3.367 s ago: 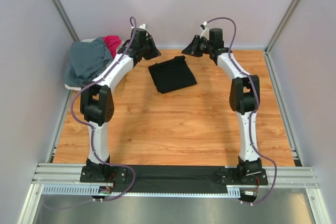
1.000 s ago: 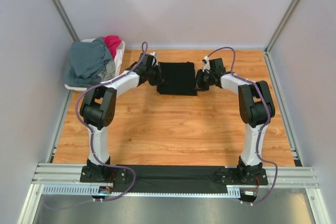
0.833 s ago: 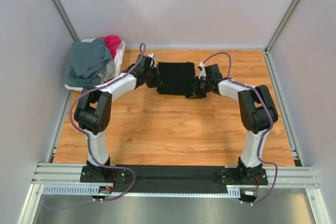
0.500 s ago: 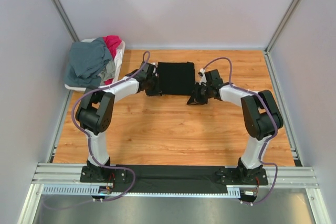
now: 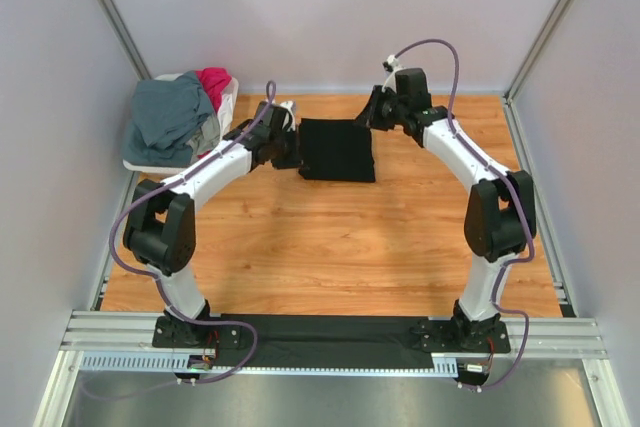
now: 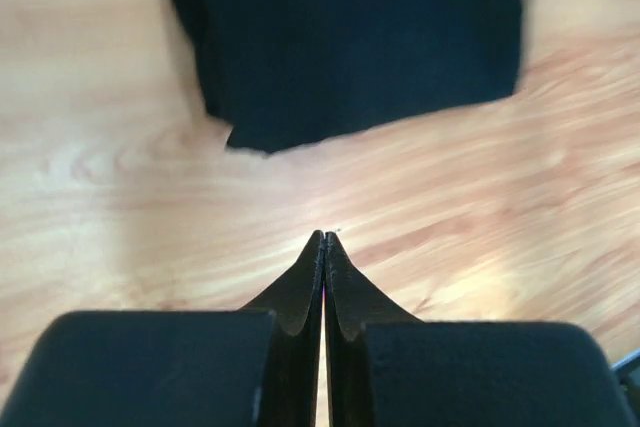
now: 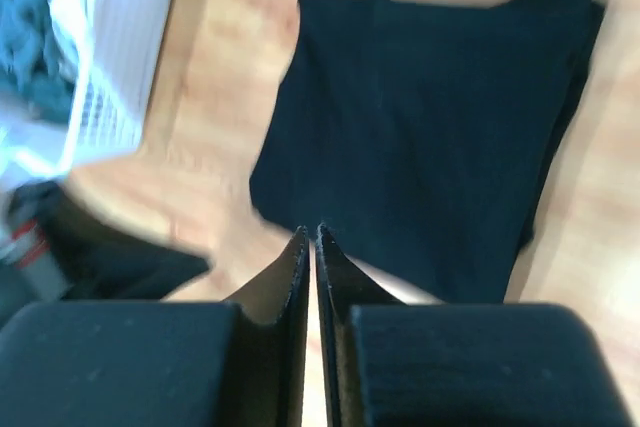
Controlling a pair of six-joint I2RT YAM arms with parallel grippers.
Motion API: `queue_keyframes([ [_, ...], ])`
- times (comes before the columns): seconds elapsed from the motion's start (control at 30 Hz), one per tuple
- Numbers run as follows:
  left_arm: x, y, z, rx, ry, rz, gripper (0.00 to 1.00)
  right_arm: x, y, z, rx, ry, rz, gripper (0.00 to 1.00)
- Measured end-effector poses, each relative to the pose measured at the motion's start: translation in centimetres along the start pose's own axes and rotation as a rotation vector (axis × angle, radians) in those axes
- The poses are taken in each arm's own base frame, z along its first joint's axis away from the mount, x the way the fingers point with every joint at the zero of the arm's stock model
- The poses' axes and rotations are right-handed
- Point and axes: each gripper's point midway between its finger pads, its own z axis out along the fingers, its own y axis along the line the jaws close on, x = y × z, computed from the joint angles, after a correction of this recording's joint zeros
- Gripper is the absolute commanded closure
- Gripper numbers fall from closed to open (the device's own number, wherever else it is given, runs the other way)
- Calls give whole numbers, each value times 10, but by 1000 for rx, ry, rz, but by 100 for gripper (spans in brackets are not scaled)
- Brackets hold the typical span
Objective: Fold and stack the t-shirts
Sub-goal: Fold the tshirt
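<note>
Left gripper [image 6: 324, 239] and right gripper [image 7: 309, 232] closed empty, I see the black t-shirt [image 5: 337, 150] folded upper centre, while the grey-blue t-shirt [image 5: 165, 117] and magenta t-shirt [image 5: 214, 80] sit unfolded in the white basket [image 5: 229, 102] upper left.

Wooden table [image 5: 330, 247], folded black t-shirt [image 5: 337, 150], white basket [image 5: 228, 99] at far-left edge

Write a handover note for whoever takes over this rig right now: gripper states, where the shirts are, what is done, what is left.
Left gripper: shut, empty, tips over bare table just short of the black t-shirt.
Right gripper: shut, empty, above that shirt's edge.
Black t-shirt: folded into a rectangle, flat on the table.
Grey-blue t-shirt and magenta t-shirt: bunched in the white basket at the far left corner.
Done: one shirt folded.
Left: fold the others and stack them all.
</note>
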Motion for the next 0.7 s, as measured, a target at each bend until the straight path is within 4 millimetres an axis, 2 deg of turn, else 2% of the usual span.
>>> queue_keyframes([
  [0.07,-26,-14,-14,32,-79,24,100,-19,-4,13,6,-34,-4,97],
  [0.13,-54,-27,-21,57,-162,41,100,-28,-16,32,23,-43,3,99],
  [0.2,-75,-34,-18,69,-219,47,100,-26,-31,50,48,-36,12,100],
  [0.3,-96,-38,6,77,-265,47,100,-8,-59,77,98,10,36,100],
  [0.37,-95,-30,30,56,-246,36,100,5,-74,93,126,39,48,100],
  [0.5,-66,1,73,-39,-160,2,100,25,-95,107,172,81,53,100],
  [0.63,-28,27,88,-106,-79,-36,100,32,-107,109,211,81,45,100],
  [0.7,-19,32,91,-117,-63,-54,100,36,-113,110,228,80,46,100],
])
